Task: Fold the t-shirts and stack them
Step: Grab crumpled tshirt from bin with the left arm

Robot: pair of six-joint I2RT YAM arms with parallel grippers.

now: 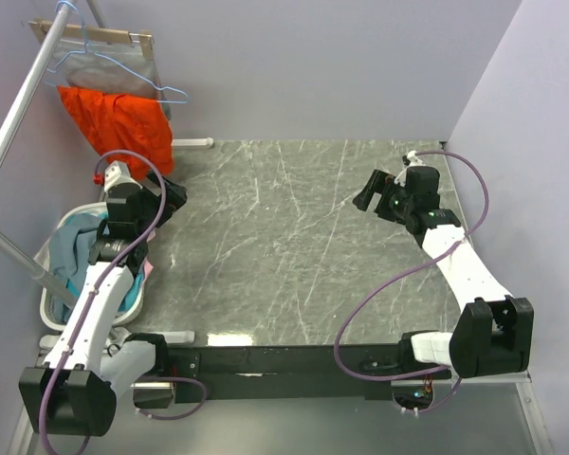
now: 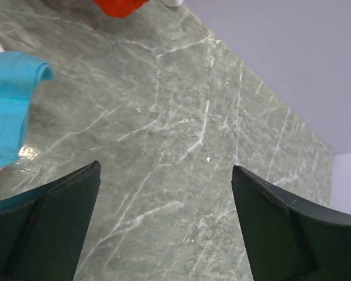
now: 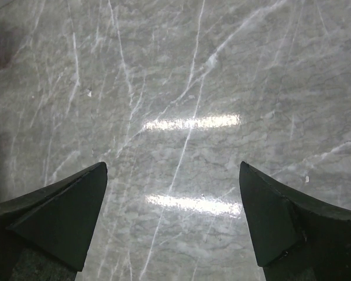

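- Step in hand, as I judged it: the very start. No shirt lay on the marble-look table (image 1: 284, 246), so the first pick from the basket was due.
- T-shirts (image 1: 71, 248): a slate-blue heap bunched in the laundry basket (image 1: 45, 305), which sat at the table's left edge, near side. A blue fold of the heap showed at the left of the left wrist cam.
- Left gripper (image 1: 168, 196): jaws spread wide w/ nothing btwn them. It hovered over the table's left edge just beside the basket, aimed out across the marble, not at the cloth.
- Right gripper (image 1: 372, 192): also wide & empty. It hung above bare marble at the far right, well apart from the shirts.
- Orange garment (image 1: 123, 123) hung on the rack at far left, under wire hangers (image 1: 161, 92). It's not part of the job.
- Couldn't tell how many shirts made up the heap, since the left arm covered much of it.
- Next move, prob.: turn the left gripper left & down into the basket and pinch one layer only, ideally near a shoulder. Then lift it clear of the rim & carry it to mid-table.
- After that the right gripper would need to take the other shoulder to spread the shirt flat before any fold.
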